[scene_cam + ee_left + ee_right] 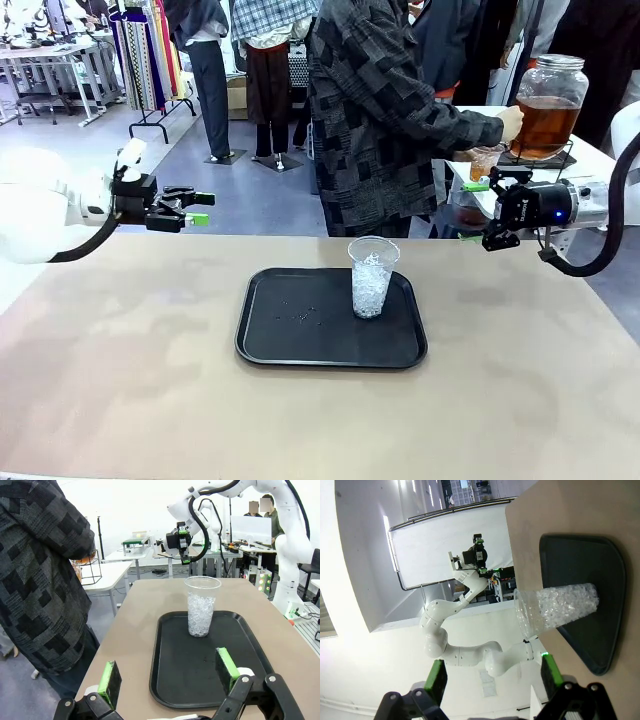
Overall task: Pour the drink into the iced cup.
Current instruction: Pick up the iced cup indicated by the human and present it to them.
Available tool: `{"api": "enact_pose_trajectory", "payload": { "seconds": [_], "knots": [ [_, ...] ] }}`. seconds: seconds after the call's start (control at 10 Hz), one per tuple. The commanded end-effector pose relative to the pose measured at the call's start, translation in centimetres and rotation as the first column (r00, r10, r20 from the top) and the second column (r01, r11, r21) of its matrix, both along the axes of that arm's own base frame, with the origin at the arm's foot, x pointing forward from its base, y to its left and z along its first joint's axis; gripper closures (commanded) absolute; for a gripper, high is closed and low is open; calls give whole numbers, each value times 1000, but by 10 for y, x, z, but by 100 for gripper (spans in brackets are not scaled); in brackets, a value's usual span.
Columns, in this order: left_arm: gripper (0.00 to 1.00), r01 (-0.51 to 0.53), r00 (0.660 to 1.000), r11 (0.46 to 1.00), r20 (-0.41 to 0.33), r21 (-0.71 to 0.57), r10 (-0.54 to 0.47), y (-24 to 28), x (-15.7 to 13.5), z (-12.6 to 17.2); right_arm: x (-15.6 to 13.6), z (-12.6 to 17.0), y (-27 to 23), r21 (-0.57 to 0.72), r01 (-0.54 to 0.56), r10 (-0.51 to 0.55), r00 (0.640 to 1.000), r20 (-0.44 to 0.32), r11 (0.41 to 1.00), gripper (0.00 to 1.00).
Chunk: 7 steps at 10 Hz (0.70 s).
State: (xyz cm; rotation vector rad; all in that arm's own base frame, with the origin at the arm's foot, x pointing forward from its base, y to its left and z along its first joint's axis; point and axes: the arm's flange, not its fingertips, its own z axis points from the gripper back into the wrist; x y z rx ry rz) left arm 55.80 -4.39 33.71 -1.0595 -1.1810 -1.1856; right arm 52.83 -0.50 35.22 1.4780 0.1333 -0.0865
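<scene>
The iced cup (372,278) stands upright on a black tray (290,345), towards the tray's 2 o'clock side, packed with ice and with no liquid to be seen in it. The tray lies mid-table (120,400). The left end effector (200,208) hovers off at the tray's 10 o'clock, jaws spread wide and holding nothing. The right end effector (478,212) hangs at 2 o'clock, just as wide and empty. The drink (543,125), amber in a big glass jar (555,75), sits on a separate white table at 1 o'clock. A person's hand (512,122) rests at the jar's side, above a small cup (484,162).
</scene>
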Motion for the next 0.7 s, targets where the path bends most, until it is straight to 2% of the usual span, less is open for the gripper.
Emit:
{"api": "enact_pose_trajectory", "payload": {
  "seconds": [0.0, 0.6],
  "knots": [
    [0, -1, 1000, 1000, 2, 0, 1, 0, 0, 1, 0, 1, 0, -1, 2, -2, 1000, 6, 1000, 0],
    [0, -1, 1000, 1000, 2, 0, 1, 0, 0, 1, 0, 1, 0, -1, 2, -2, 1000, 6, 1000, 0]
  ]
}}
